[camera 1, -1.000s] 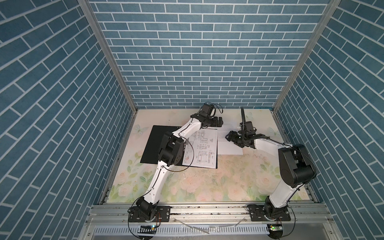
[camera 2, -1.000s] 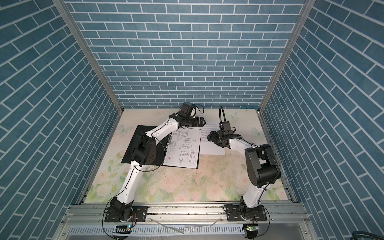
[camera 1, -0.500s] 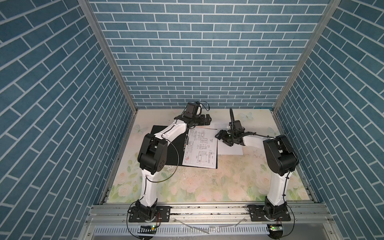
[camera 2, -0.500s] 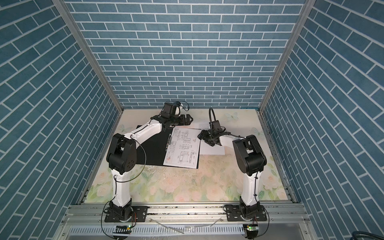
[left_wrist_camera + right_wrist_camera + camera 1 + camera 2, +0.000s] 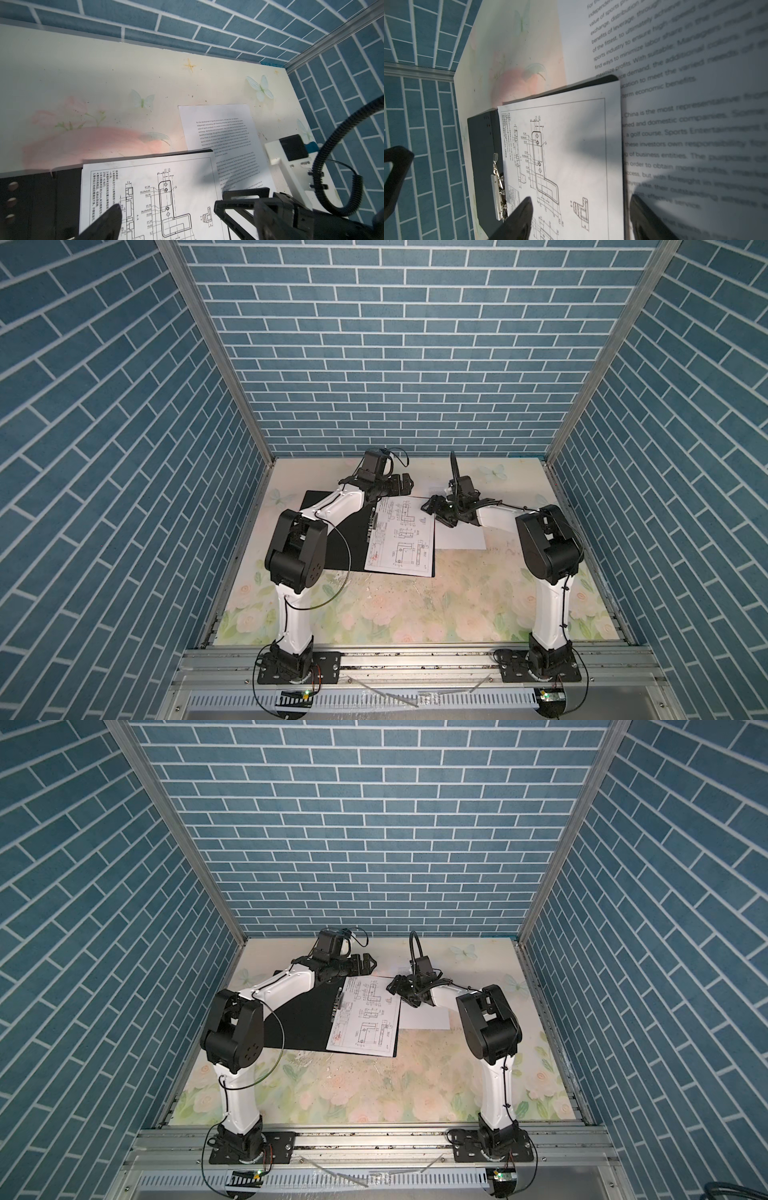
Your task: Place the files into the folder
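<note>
Black folder [image 5: 307,1023], floral table [image 5: 374,1094]

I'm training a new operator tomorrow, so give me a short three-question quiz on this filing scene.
1. True or false: the drawing sheet lies on the open folder.
2. Where is the text sheet?
A) clipped inside the folder
B) on the table, one edge under the folder
C) lifted clear in the air
3. Fill in: the left gripper and the right gripper both have their jaws ____.

Key: 1 true; 2 B; 3 open.
</note>
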{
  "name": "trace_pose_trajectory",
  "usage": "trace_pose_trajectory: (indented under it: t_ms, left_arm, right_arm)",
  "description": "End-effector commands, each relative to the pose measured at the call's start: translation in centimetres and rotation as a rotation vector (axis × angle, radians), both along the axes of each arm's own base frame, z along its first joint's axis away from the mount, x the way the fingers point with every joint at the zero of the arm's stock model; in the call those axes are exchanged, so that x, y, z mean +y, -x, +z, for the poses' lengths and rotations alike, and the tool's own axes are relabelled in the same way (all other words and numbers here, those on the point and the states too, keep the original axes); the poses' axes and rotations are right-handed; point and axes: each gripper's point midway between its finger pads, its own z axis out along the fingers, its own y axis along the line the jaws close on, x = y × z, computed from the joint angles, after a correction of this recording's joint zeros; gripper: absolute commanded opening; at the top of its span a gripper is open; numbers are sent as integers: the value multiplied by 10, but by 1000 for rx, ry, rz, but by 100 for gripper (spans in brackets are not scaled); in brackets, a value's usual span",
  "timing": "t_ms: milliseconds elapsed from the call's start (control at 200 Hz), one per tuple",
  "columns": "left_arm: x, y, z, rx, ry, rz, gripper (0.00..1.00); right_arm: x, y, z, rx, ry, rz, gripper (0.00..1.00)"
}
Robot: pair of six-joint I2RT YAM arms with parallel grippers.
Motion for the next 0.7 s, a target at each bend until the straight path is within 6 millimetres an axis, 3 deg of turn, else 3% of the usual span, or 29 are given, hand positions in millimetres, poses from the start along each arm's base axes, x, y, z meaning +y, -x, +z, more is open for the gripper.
trace_pose_trajectory:
  t_ms: [0, 375, 530, 695]
  left_arm:
    - [11, 2, 12, -26, 13, 17, 100]
    - [37, 14, 12, -19, 3, 70, 100]
    - [38, 19, 14, -15, 13, 79, 100]
    - [40, 21, 11, 0, 22, 93, 100]
  right_arm:
    - [17, -3, 3, 23, -35, 9, 73]
    - [49, -3, 9, 20, -76, 57, 73]
    - [68, -3, 14, 17, -90, 91, 72]
    - [74, 0, 17, 15, -98, 106, 72]
